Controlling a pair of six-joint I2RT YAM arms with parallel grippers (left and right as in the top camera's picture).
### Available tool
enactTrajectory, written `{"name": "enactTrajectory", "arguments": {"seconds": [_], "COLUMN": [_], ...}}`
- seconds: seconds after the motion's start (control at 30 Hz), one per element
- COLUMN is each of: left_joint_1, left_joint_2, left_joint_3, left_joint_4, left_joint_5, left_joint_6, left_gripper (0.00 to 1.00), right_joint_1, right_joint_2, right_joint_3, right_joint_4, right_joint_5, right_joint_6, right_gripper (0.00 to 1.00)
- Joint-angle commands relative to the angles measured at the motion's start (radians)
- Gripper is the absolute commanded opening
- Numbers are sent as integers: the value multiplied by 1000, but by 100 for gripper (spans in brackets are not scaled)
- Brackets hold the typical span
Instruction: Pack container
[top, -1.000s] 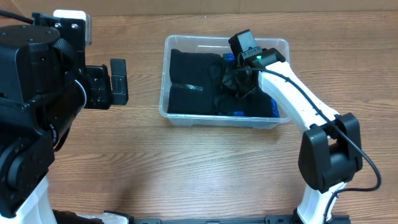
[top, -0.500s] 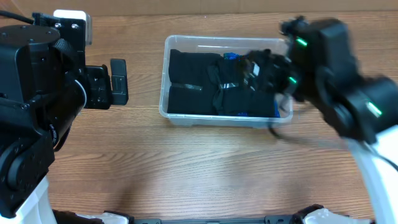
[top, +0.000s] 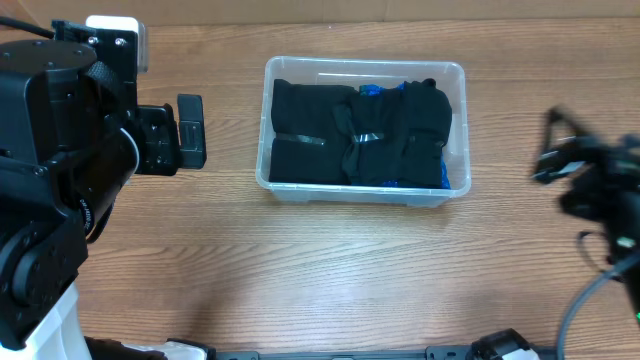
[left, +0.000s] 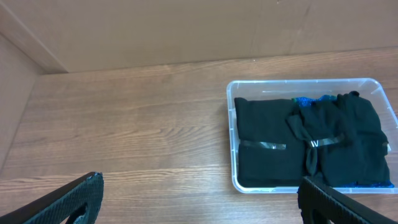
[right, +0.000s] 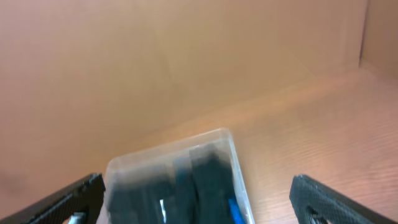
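Note:
The clear plastic container (top: 366, 63) stands at the table's middle, filled with folded black garments (top: 330, 135); a bit of blue (top: 372, 90) shows at the far side. My left gripper (top: 190, 131) hangs to its left, apart from it. From the left wrist the container (left: 231, 140) lies ahead on the right, and my left gripper (left: 202, 204) is open and empty. My right gripper (top: 552, 158), blurred, is off to the container's right. In the right wrist view it (right: 199, 202) is open and empty above the container (right: 165, 157).
A brown cardboard wall (left: 155, 31) backs the wooden table (top: 330, 270). The bulky black left arm (top: 60, 160) fills the left side. The right arm (top: 610, 200) sits near the right edge.
My right gripper has let go of the black garment inside the container, opened, and swung up and out to the right. The left arm has not moved.

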Motion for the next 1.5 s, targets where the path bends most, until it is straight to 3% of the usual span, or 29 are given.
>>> {"name": "enactTrajectory", "arguments": {"seconds": [0.0, 0.1, 0.27, 0.67, 0.83, 1.17, 1.47], "left_joint_1": [6, 6, 6, 6, 6, 6, 6], "left_joint_2": [-1, -1, -1, -1, -1, -1, -1], "left_joint_3": [-3, -3, -3, -3, -3, -3, -3], "left_joint_4": [2, 2, 2, 2, 2, 2, 2], "left_joint_5": [-11, -10, -11, -11, -11, -11, -11], "left_joint_6": [19, 19, 19, 19, 19, 19, 19], "left_gripper": [100, 100, 100, 100, 100, 100, 100], "right_joint_1": [-135, -245, -333, -347, -347, -346, -346], "right_joint_2": [-114, -285, -456, -846, -955, -953, -953], "right_joint_3": [-180, -466, -778, -1382, -1516, -1648, -1649], "right_joint_4": [148, 262, 280, 537, 554, 587, 604], "right_joint_5": [-2, -12, -70, -288, -288, -288, -288], "right_joint_6": [-85, -111, -115, -144, -143, -140, -140], "right_gripper": [100, 100, 100, 100, 100, 100, 100]}}
